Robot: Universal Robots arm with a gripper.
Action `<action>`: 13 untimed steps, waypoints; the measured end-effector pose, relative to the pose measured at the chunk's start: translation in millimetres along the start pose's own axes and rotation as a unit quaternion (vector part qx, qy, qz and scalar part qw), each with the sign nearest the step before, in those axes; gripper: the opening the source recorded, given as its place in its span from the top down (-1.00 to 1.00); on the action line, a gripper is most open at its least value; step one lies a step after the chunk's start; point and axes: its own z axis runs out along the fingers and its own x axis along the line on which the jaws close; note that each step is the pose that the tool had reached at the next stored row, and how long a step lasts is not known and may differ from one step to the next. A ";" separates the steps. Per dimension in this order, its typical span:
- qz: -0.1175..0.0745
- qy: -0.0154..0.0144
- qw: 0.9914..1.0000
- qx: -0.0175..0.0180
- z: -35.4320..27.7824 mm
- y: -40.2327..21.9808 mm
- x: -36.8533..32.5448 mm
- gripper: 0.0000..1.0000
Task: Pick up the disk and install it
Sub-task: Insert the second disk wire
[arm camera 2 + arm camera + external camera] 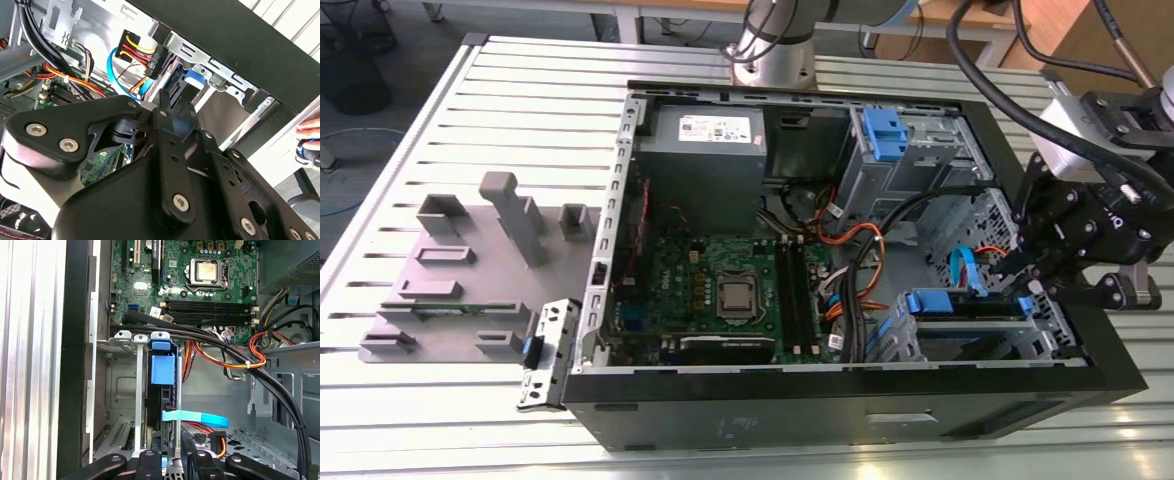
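Observation:
The disk [947, 303] stands edge-on in the lower metal bay [981, 338] at the case's corner on the exterior view's right. Its blue plastic bracket shows at the end toward the motherboard. In the first wrist view the disk [160, 405] is a dark slab between the bay's rails, capped by the blue bracket. My gripper [1025, 282] hangs over the bay's outer end. Its fingers [150, 462] sit on either side of the disk's near end, still open. In the second wrist view my gripper [176, 107] points at the bracketed disk [195, 79].
The open case [854, 400] lies on a slatted table [427, 420]. Black and orange cable bundles [240, 357] and a flat blue cable [195, 417] cross beside the bay. A grey power-supply box [704, 150] and a blue caddy [883, 135] sit at the back. A person's hand [310, 132] is outside the case.

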 end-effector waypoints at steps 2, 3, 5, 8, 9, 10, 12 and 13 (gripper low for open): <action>0.000 0.000 1.000 0.000 0.0 0.0 0.0 0.41; 0.000 0.000 1.000 0.000 0.0 -0.1 0.0 0.41; 0.000 0.000 1.000 0.000 0.0 -0.3 0.0 0.41; 0.000 0.000 1.000 0.000 0.2 -0.3 -1.4 0.41; 0.000 0.000 1.000 0.000 0.2 -0.3 -2.5 0.41; 0.000 0.000 1.000 0.000 0.3 -0.3 -3.6 0.41; 0.000 0.000 1.000 0.000 0.5 -0.3 -6.9 0.41; 0.000 0.000 1.000 0.000 0.6 -0.3 -8.5 0.41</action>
